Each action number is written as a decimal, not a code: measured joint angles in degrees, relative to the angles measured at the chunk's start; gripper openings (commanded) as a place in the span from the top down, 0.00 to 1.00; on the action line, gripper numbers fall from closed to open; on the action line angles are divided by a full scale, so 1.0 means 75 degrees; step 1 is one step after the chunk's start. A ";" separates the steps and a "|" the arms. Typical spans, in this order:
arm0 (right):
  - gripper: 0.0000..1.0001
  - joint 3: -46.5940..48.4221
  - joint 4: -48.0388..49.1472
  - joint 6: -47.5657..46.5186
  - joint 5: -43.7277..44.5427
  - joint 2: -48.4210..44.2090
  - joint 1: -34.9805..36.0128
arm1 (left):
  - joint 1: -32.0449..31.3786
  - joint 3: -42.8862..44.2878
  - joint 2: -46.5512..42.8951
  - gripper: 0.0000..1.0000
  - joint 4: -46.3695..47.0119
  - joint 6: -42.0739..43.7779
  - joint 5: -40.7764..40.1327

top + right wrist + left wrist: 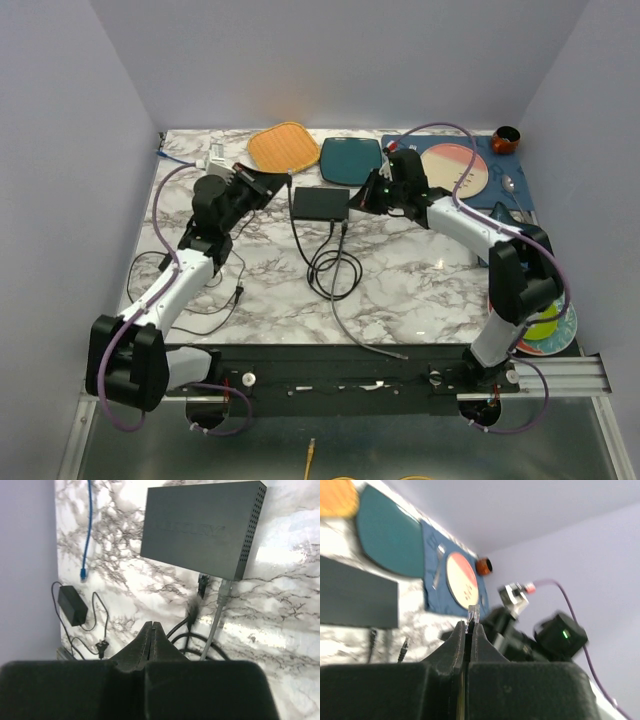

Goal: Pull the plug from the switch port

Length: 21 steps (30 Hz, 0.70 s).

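Observation:
The flat black switch (320, 204) lies mid-table; it also shows in the right wrist view (200, 527) and at the left edge of the left wrist view (355, 597). My left gripper (281, 181) is just left of the switch, raised, and shut on a clear plug (473, 614) that sticks out past its fingertips, free of the switch. My right gripper (362, 197) is at the switch's right side, shut and empty (152, 626). A grey cable (220, 592) is still plugged into the switch's near edge, with a black plug (202, 585) next to it.
Black cable coils (335, 270) and the grey cable (360, 335) lie in front of the switch. An orange mat (284, 147) and teal square plate (350, 159) sit behind it. Also present: blue placemat (505, 170) with round plate (455, 168), orange cup (506, 139), power adapter (72, 605), blue cable (87, 530).

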 measured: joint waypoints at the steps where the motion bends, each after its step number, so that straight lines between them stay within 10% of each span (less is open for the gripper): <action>1: 0.99 -0.0184 0.0102 0.0061 0.0064 -0.0256 0.0000 | 0.0166 0.0067 -0.0073 1.00 -0.0143 0.0050 -0.0012; 16: 0.99 -0.1606 0.0868 0.0408 0.0154 -0.2253 0.0000 | 0.3689 0.1145 0.1358 1.00 -0.0399 -0.0539 -0.0312; 21: 0.98 -0.1903 0.0845 0.0405 0.0125 -0.2250 0.0000 | 0.4348 0.1480 0.2328 0.51 -0.0157 -0.0609 -0.0673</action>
